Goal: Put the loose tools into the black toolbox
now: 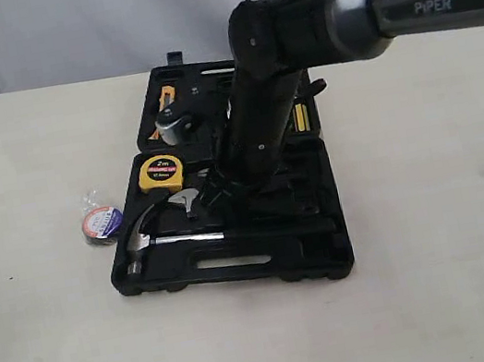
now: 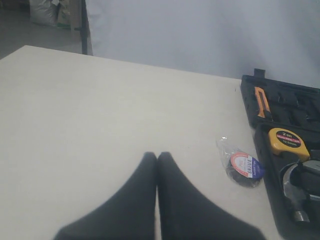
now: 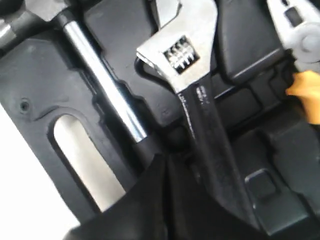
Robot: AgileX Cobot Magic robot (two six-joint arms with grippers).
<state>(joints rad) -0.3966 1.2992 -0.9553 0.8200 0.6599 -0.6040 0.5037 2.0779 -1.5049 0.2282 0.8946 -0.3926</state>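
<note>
— Over on the left side of the desk (image 2: 75,125), what is your left claw (image 2: 157,154) doing?

— It hangs above bare desk with its two fingers pressed flat together, well apart from the tools.

— What's the next thing to the right?

— That's the tape roll (image 1: 101,223). It's dark, in a clear wrapper with a red and blue label. It lies on the desk just beside the left edge of the toolbox (image 1: 312,258), outside it.

— How does the toolbox look on your screen?

— I see it lying open with both halves face up. The slot handle (image 3: 80,160) is on the edge nearest the outside camera. The hammer (image 1: 187,238) lies in the near half, with its head at the left end and its steel shaft running right alongside the slot handle. A yellow tape measure (image 1: 160,173) sits in the corner just behind the hammer's head.

— Where's the wrench?

— The wrench (image 3: 192,55) is in the near half too, right of the hammer's head. Its silver head points toward the left end and its black handle slants off beside the hammer's shaft. I can't tell whether it is seated in a recess.

— What about the right claw?

— My right claw (image 3: 162,159) is low over that near half, with its fingers closed until they meet. The tips are by the spot where the hammer's shaft enters its black grip. The wrench handle runs alongside one finger, and I see nothing pinched between the two. From outside, the right arm (image 1: 270,73) covers the middle of the box and hides the claw.
</note>
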